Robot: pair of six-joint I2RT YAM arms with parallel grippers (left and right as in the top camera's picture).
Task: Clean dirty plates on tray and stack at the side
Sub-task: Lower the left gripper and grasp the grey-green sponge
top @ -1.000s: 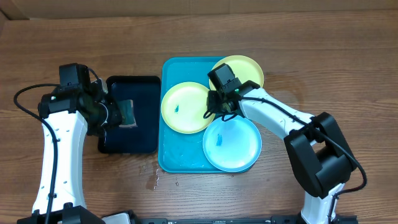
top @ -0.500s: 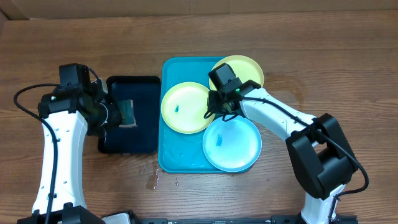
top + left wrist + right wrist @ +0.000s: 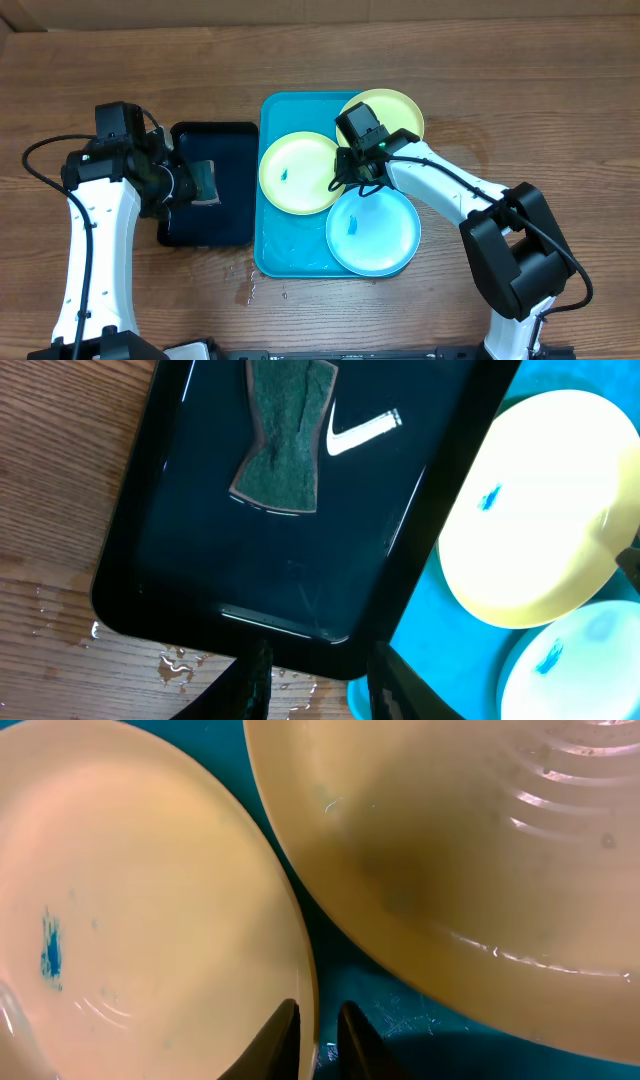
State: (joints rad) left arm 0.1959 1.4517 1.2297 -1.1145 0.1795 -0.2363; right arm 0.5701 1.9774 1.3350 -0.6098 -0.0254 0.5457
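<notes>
Three plates lie on the blue tray (image 3: 275, 250): a yellow-green plate (image 3: 295, 172) in the middle with a small blue smear, a second yellow-green plate (image 3: 395, 112) at the back right, and a light blue plate (image 3: 375, 232) in front. My right gripper (image 3: 345, 170) is at the middle plate's right rim. In the right wrist view its fingers (image 3: 318, 1040) straddle that plate's (image 3: 150, 920) rim, one on the inside and one outside, not yet closed on it. My left gripper (image 3: 200, 182) hovers open over the black tray (image 3: 230, 225) with nothing between its fingers (image 3: 315, 680).
A dark green sponge (image 3: 283, 440) lies in the wet black tray (image 3: 180, 560), just left of the blue tray. Water drops (image 3: 175, 660) sit on the wooden table by the black tray's front edge. The second yellow-green plate (image 3: 480, 850) hangs over the blue tray's floor.
The right gripper's jaws have narrowed around the middle plate's rim. The left arm, the plates and the sponge have not moved.
</notes>
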